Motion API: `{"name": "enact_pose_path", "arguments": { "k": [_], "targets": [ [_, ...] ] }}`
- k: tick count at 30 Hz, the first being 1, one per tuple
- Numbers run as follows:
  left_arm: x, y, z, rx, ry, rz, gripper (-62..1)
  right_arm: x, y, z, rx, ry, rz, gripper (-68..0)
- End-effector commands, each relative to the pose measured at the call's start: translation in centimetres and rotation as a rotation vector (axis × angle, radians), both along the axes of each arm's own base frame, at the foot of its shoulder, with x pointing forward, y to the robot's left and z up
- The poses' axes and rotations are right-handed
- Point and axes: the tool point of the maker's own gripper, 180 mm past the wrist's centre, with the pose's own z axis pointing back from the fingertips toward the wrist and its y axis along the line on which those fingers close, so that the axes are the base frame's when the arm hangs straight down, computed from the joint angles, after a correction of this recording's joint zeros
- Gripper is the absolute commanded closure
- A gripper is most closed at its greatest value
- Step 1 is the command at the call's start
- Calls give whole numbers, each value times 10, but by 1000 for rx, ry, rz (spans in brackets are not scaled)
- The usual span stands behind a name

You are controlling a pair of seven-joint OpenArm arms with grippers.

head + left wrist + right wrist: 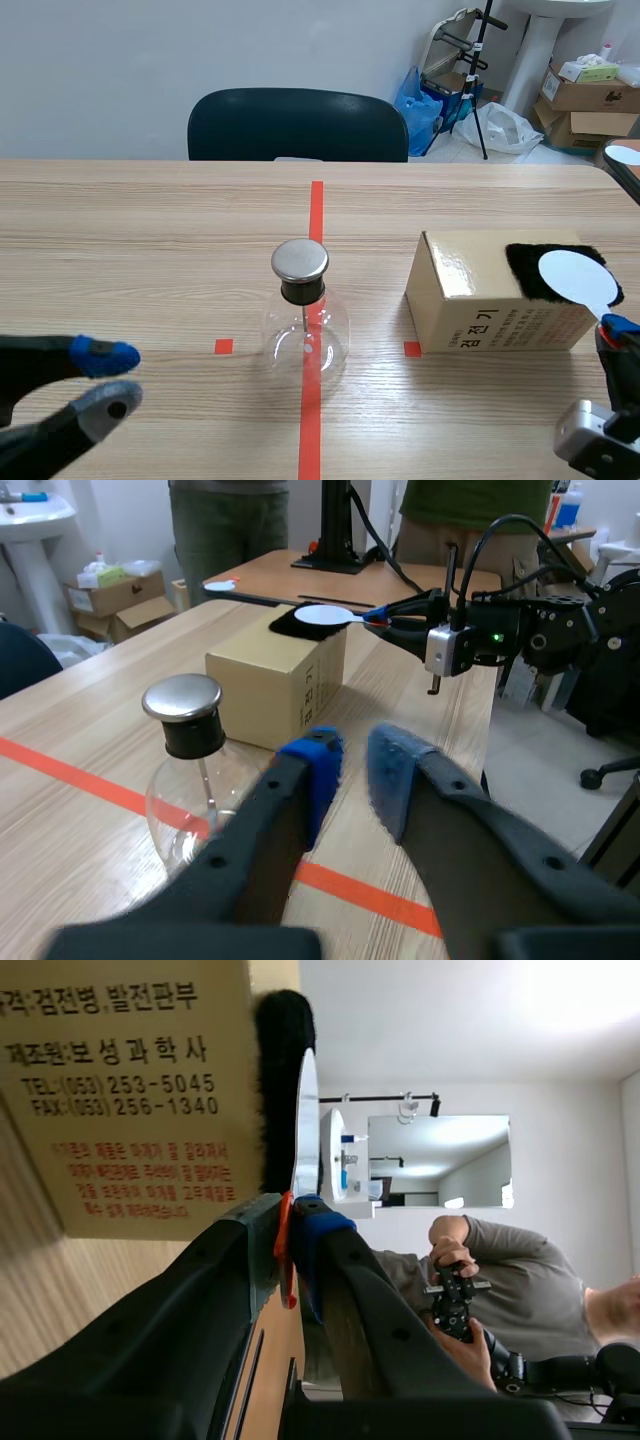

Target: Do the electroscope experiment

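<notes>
A dark chair point(298, 125) stands behind the wooden table point(120, 210), against a pale wall point(130, 50); cardboard boxes point(585, 100) stacked beyond

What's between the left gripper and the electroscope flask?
Nothing. In the scene view, only bare table with one orange-red tape square lies between the open left gripper and the electroscope flask.
</notes>
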Motion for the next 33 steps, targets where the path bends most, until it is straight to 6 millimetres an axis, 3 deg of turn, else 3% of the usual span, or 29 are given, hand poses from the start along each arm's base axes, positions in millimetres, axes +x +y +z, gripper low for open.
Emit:
{"name": "enact_pose_path", "arguments": {
  "k": [1, 3, 6, 10, 15, 19, 24, 28, 32, 33],
  "targets": [
    [4, 0, 6, -27, -12, 7, -421, 3, -1, 9, -34, -56, -3, -11],
    [5, 1, 8, -43, -14, 13, -623, 3, -3, 8, -41, -50, -16, -11],
    [5, 1, 13, -70, -25, 16, -623, 3, -1, 8, -44, -50, -6, -11],
    [5, 1, 16, -84, -32, 16, -623, 1, 17, 6, -32, -46, 77, -11],
    [5, 1, 16, -85, -32, 16, -623, 7, -10, 5, -42, -41, -87, -11],
    [5, 1, 16, -85, -32, 16, -623, 3, 18, -4, -50, 0, 65, -11],
    [5, 1, 16, -85, -32, 16, -623, 9, -8, 3, -61, -35, -88, -11],
    [5, 1, 16, -85, -32, 16, -623, 7, 21, 2, -46, -37, 59, -11],
    [5, 1, 16, -85, -33, 16, -623, 12, -14, 3, -50, -39, -141, -11],
    [5, 1, 16, -85, -33, 16, -623, 11, -12, 1, -56, -33, -128, -11]
  ]
}}
